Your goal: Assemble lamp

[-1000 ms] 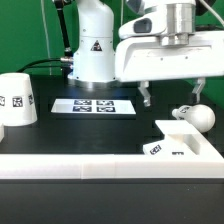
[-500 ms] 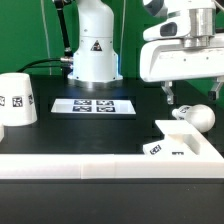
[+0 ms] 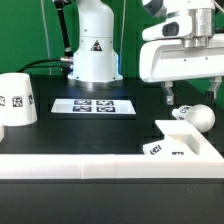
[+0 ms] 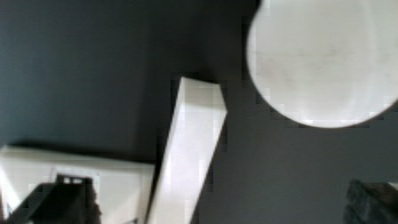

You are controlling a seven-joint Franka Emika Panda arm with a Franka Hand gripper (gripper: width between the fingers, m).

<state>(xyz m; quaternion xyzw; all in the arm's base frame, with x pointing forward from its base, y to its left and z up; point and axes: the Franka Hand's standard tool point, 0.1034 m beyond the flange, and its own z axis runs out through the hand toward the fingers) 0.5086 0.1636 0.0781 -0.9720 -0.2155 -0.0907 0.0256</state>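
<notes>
So the lamp is in three loose pieces on the dark worktop (image 3: 120, 130) here. The bulb (image 3: 200, 116) is tipped over on its side at the exterior view's right. Its long axis runs roughly left-right in that view, with the short neck pointing to the exterior view's left. It sits across a white wall from the base (image 3: 186, 142), which lies flat with its tagged edge facing the camera. The shade (image 3: 16, 100) is well apart from both, way over at the exterior view's left (partly cut off by the frame). It stands upright, axis vertical, narrow end up, with a tag on its side.

The gripper (image 4: 217, 200) hangs above the worktop, near the bulb's neck end and touching nothing. The wrist view shows its fingers (image 4: 63, 195) spread wide with nothing between them. The marker board (image 3: 92, 105) lies flat farther back, between shade and bulb.
</notes>
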